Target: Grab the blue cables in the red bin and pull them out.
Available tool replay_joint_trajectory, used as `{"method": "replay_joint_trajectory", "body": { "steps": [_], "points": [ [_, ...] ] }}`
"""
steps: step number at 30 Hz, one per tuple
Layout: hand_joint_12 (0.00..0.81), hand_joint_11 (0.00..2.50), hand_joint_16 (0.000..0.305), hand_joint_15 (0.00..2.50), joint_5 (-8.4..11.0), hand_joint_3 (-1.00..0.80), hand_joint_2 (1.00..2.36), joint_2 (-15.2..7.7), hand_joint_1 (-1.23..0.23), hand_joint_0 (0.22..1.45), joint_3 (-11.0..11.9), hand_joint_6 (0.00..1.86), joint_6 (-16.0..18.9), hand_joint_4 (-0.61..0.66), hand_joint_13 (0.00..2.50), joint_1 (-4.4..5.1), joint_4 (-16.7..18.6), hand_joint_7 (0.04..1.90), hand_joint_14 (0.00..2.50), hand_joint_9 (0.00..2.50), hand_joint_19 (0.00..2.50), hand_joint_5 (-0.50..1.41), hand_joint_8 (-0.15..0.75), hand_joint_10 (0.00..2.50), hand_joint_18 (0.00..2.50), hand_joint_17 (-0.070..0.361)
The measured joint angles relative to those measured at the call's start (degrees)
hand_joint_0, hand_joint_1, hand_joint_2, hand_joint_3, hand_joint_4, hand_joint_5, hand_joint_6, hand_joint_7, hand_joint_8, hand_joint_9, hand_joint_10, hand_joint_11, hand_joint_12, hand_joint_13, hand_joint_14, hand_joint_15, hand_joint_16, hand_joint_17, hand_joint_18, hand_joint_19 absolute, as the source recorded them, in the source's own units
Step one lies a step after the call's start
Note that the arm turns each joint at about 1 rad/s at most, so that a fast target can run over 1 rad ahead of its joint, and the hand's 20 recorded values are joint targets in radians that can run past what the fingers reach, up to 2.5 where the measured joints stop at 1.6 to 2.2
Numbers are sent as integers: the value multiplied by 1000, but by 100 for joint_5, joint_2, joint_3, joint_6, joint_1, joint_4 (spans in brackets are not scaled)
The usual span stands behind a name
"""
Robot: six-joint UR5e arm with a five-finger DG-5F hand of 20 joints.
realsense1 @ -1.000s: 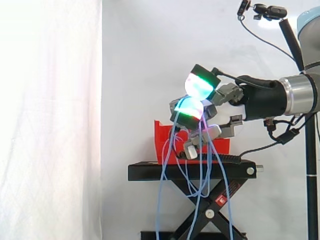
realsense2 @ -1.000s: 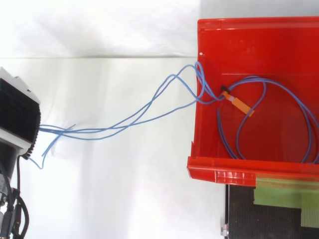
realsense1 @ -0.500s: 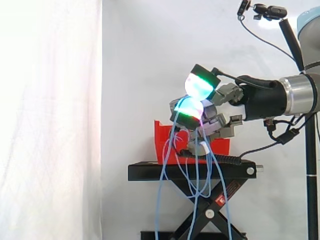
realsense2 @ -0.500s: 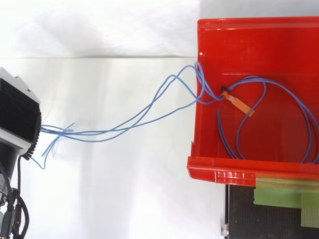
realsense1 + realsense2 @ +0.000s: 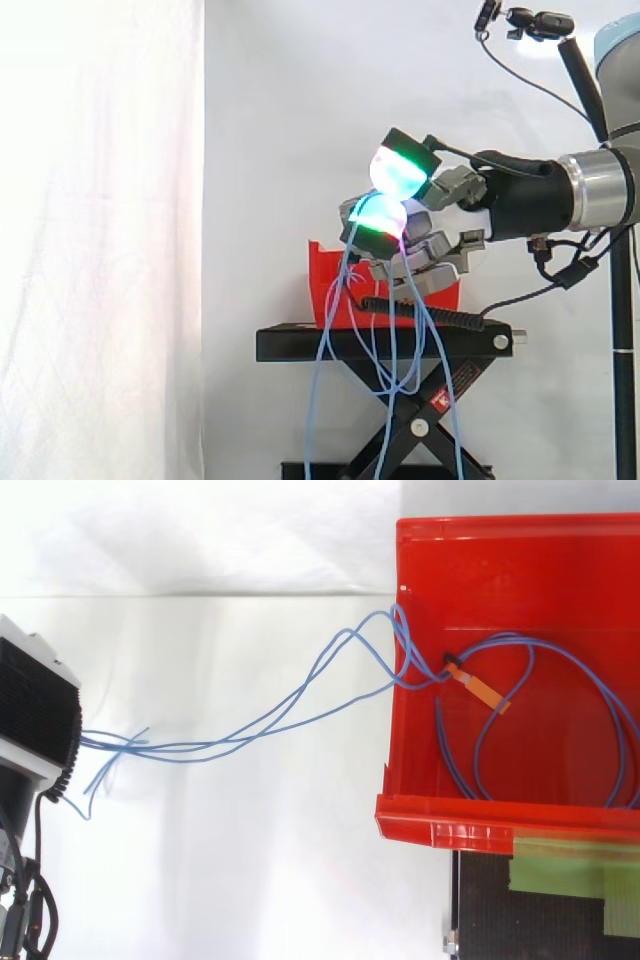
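At the left edge of the top view, the hand (image 5: 35, 712) is clenched on the blue cables (image 5: 200, 752). The strands run rightward over the left wall of the red bin (image 5: 480, 830) and end in loose loops on its floor beside an orange tag (image 5: 485, 692). In the side view, slack strands hang from the green-glowing pads (image 5: 398, 172) past the black stand (image 5: 380, 345).

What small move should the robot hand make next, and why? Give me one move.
Probably draw the robot hand farther from the red bin, along the strands' line. Its fingers are curled round the blue cables, which cross the bin's wall, but a wide loop still lies inside the bin, so more pull seems needed.
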Motion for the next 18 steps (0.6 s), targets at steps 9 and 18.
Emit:
{"method": "replay_joint_trajectory", "body": {
  "steps": [9,18],
  "points": [
    [329,1315,39,1253,0,-915,1003,-1,-1043,985,0,1168,1,55,822,0,4,475,2500,608,1857,562,227,2500,1391,87],
    [333,1310,38,1276,0,-911,1003,-1,-1042,987,0,1180,1,52,823,0,5,475,2500,604,1864,556,221,2500,1389,85]
  ]
}}
